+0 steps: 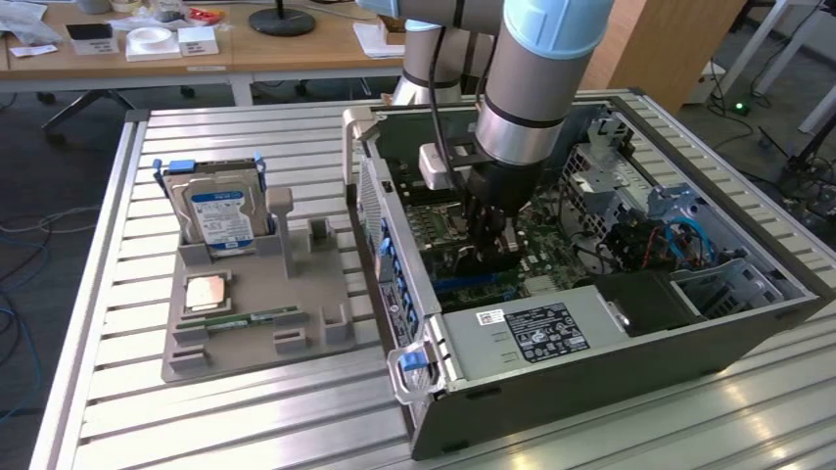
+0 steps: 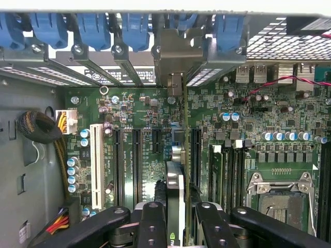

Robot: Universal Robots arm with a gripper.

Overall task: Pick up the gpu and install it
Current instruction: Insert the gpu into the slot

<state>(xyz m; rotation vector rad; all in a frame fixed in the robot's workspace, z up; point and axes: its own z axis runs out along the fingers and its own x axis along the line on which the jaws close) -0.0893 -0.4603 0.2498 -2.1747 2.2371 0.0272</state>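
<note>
Inside the open computer case [image 1: 588,387], the jaws clamp the gpu [image 2: 175,188] edge-on between them, upright above the green motherboard [image 2: 258,116] and its black slots [image 2: 136,155].

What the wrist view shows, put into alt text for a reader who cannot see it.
The end effector grips the gpu edge-on above the green motherboard, among its black expansion slots. Blue clips line the edge of the case beyond, and a processor socket sits to one side.
</note>
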